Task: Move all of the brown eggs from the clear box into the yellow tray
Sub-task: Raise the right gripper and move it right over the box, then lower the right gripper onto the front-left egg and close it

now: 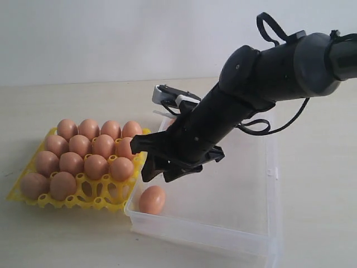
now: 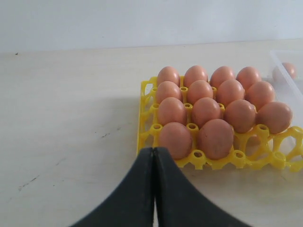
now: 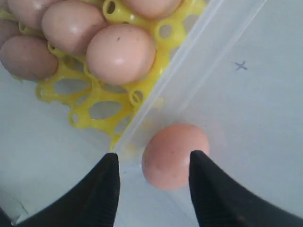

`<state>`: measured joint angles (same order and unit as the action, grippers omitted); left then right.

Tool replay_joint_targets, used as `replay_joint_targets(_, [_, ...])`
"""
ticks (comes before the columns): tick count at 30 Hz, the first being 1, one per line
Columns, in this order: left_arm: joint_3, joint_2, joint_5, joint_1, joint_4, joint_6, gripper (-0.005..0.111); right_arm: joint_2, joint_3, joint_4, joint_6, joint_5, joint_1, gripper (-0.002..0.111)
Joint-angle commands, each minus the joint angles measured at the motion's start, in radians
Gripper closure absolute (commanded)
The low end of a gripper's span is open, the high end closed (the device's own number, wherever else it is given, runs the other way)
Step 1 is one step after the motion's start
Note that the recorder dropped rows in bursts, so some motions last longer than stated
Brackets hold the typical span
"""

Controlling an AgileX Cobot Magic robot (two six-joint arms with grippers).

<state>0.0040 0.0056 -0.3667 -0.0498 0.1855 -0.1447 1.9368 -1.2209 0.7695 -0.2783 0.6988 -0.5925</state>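
Item: I count fourteen smooth brown oval eggs (image 1: 95,166) seated in the bright yellow openwork plastic tray (image 1: 83,180). Two last eggs lie in the clear shallow plastic box (image 1: 223,231) (one in the corner nearest the tray, one toward the far end). The right gripper (image 3: 155,155) hangs over the near one with jaws apart; the left gripper (image 2: 154,150) is closed on nothing.

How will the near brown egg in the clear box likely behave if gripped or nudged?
Probably rolls if nudged: the egg is a smooth oval lying loose on the flat floor of the clear box. Its shell may slip between the narrow tips of the right gripper. Being an egg, likely cracks if squeezed hard.
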Motion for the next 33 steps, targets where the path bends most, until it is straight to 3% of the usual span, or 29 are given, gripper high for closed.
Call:
replay_joint_targets(1, [-0.004, -0.006, 0.010, 0.001, 0.001, -0.001, 0.107, 0.019, 0.078, 0.061, -0.064, -0.011, -0.001, 0.062])
replay_joint_targets(4, [-0.004, -0.006, 0.010, 0.001, 0.001, -0.001, 0.107, 0.019, 0.121, 0.090, -0.105, -0.028, -0.001, 0.061])
replay_joint_targets(8, [-0.004, -0.006, 0.010, 0.001, 0.001, -0.001, 0.107, 0.019, 0.128, 0.130, -0.141, -0.067, -0.001, 0.048])
replay_joint_targets(33, [-0.004, -0.006, 0.010, 0.001, 0.001, -0.001, 0.107, 0.090, 0.128, 0.219, -0.174, -0.203, -0.001, 0.049])
